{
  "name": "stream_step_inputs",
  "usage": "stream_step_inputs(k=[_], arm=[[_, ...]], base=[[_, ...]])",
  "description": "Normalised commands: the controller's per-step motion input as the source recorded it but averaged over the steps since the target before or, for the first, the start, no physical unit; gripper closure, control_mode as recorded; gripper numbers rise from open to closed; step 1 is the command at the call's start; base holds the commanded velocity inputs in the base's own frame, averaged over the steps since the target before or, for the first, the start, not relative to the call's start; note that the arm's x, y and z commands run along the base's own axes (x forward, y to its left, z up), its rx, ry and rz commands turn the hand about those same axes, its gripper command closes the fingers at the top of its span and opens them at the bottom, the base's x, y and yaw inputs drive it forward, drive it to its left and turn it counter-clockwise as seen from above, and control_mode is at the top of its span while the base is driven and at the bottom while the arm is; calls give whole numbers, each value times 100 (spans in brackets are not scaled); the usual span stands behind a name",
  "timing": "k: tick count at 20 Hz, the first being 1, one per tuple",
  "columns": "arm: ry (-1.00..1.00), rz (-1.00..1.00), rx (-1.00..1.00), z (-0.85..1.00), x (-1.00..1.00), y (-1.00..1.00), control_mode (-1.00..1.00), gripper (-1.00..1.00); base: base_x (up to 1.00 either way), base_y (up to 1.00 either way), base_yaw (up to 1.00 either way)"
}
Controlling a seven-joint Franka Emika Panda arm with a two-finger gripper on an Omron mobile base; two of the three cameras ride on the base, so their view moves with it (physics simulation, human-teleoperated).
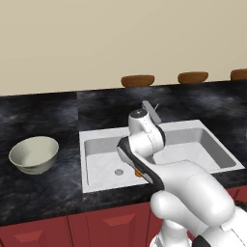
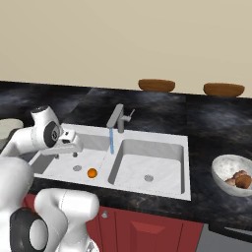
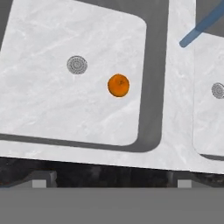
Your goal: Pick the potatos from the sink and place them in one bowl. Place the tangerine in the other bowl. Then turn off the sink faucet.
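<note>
cream bowl (image 1: pixel 34 154) empty on the left table (image 1: pixel 43 116), tangerine (image 2: pixel 92 173) loose in the left sink (image 2: pixel 162 142) basin under spread jaws, water running from faucet (image 2: pixel 118 118), potatos (image 2: pixel 238 179) in right bowl (image 2: pixel 221 166)

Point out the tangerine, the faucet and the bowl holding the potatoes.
tangerine (image 3: pixel 118 85), hand view, middle of the fruit.
sink faucet (image 2: pixel 116 118), right base view, angled spout.
bowl with potatoes (image 2: pixel 222 166), right base view, inner wall.

No readable text or labels anywhere.
</note>
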Motion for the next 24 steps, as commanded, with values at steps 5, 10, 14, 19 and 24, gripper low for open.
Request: stream_step_inputs(k=[5, 10, 14, 19, 24], arm=[[0, 0, -2, -41, 24, 0, -100, -100], [0, -1, 0, -32, 13, 0, -100, -100], [0, -4, 0, -17, 5, 0, -100, -100], [0, -7, 0, -5, 20, 0, -100, -100], [0, -9, 0, -11, 22, -1, -100, -100]], base=[[0, 0, 0], [0, 0, 0], [0, 0, 0], [0, 0, 0], [0, 0, 0]])
